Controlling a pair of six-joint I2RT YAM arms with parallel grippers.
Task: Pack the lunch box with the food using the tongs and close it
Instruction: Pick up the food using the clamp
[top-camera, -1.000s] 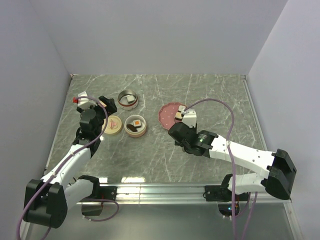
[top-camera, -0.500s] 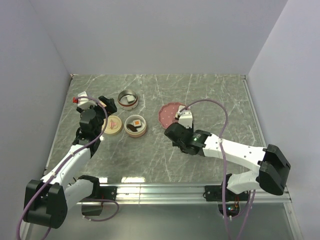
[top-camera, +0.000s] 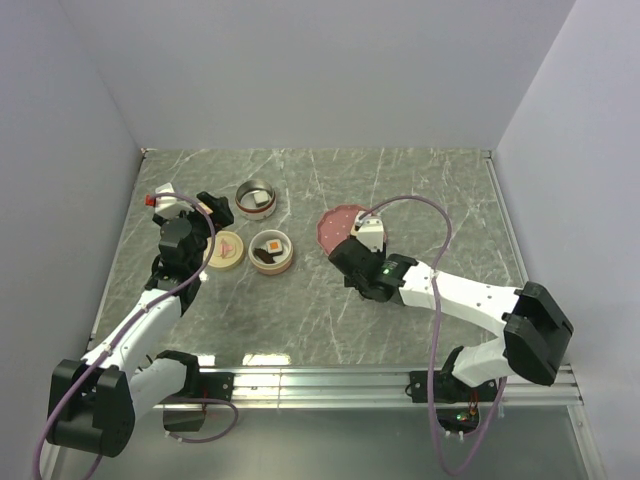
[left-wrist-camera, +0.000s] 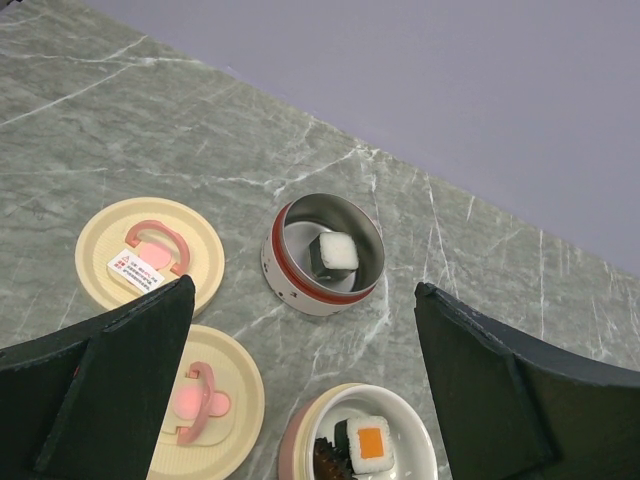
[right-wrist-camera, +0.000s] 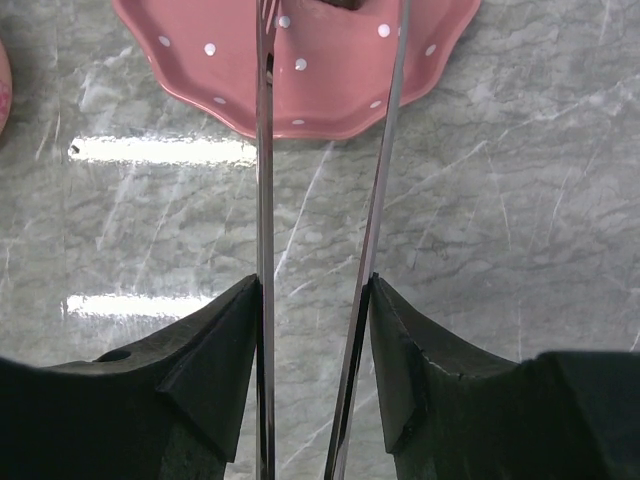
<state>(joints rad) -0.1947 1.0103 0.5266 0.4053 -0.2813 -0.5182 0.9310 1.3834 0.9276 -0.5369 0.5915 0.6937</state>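
Toward the top edge of the right wrist view, the tongs (right-wrist-camera: 263, 180) are held clamped by the right gripper (right-wrist-camera: 315, 290) with tips over the pink plate (right-wrist-camera: 330, 110), the left gripper (left-wrist-camera: 302, 290) is spread wide apart, and any food (left-wrist-camera: 333, 253) pinched off-centre could be flicked away.

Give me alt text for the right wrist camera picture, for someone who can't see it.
The right end effector grips thin metal tongs, whose two arms reach forward over a pink white-dotted scalloped plate. The plate lies on a grey marbled table.
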